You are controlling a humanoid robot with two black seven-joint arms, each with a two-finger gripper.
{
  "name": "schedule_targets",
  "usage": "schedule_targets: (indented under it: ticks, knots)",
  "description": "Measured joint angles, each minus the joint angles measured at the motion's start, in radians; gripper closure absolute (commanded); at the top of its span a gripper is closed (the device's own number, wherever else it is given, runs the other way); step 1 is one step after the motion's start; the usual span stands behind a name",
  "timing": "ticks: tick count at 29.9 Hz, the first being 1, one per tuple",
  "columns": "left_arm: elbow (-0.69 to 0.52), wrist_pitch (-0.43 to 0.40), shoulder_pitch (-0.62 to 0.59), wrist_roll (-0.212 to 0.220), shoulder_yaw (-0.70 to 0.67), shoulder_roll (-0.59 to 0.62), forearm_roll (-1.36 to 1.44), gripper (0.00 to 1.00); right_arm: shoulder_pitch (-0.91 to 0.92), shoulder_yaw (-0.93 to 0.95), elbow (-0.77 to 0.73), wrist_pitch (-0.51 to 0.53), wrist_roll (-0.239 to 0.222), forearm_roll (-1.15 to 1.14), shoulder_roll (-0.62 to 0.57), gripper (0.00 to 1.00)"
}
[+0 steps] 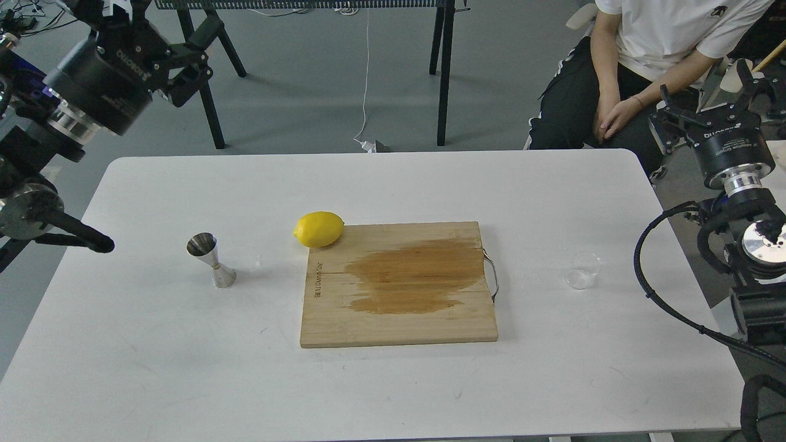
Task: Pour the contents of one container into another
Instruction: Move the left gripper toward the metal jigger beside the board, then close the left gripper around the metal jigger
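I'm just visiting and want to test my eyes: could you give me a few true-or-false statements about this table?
1. The lemon lies at the cutting board's far left corner. True.
2. The clear cup stands on the board. False: it stands on the white table, right of the board.
3. The steel jigger stands upright, left of the board. True.
4. The right gripper holds the cup. False: it is open, empty and raised.
5. The board is dry. False: it bears a dark wet patch.

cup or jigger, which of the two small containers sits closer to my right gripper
The clear cup, right of the cutting board, is closer to the right gripper; the steel jigger stands left.
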Motion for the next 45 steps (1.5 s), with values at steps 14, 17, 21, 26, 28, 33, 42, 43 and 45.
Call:
schedule_targets:
  ticks: [14, 17, 21, 26, 28, 33, 42, 43, 45]
  knots:
    - [-0.168, 0.215, 0.172, 0.005, 0.114, 0.094, 0.842, 0.01, 0.000, 0.031, -0.008, 0.000, 0.011, 0.000, -0.009, 0.00]
    - [-0.166, 0.326, 0.233, 0.005, 0.144, 0.094, 1.092, 0.02, 0.008, 0.034, -0.009, 0.000, 0.012, 0.000, -0.009, 0.00]
    - [-0.162, 0.435, 0.337, 0.012, 0.155, 0.092, 1.341, 0.03, 0.011, 0.034, -0.010, 0.000, 0.012, 0.000, -0.014, 0.00]
    - [-0.045, 0.555, 0.417, 0.086, 0.155, 0.076, 1.582, 0.03, 0.002, 0.034, -0.010, 0.000, 0.012, 0.000, -0.028, 0.00]
    - [0.027, 0.605, 0.428, 0.115, 0.159, 0.058, 1.615, 0.04, -0.005, 0.034, -0.010, 0.000, 0.012, -0.001, -0.029, 0.00]
    - [0.179, 0.664, 0.451, 0.134, 0.163, -0.021, 1.629, 0.05, -0.021, 0.035, -0.010, 0.000, 0.012, -0.001, -0.042, 0.00]
    - [0.452, 0.707, 0.450, 0.128, 0.155, -0.177, 1.623, 0.05, -0.036, 0.025, -0.009, 0.000, 0.011, -0.002, -0.048, 0.00]
    - [0.477, 0.709, 0.449, 0.127, 0.153, -0.192, 1.611, 0.05, -0.036, 0.019, -0.008, 0.000, 0.010, -0.002, -0.049, 0.00]
    - [0.505, 0.710, 0.445, 0.125, 0.151, -0.216, 1.576, 0.05, -0.037, 0.009, -0.006, 0.000, 0.010, -0.003, -0.050, 0.00]
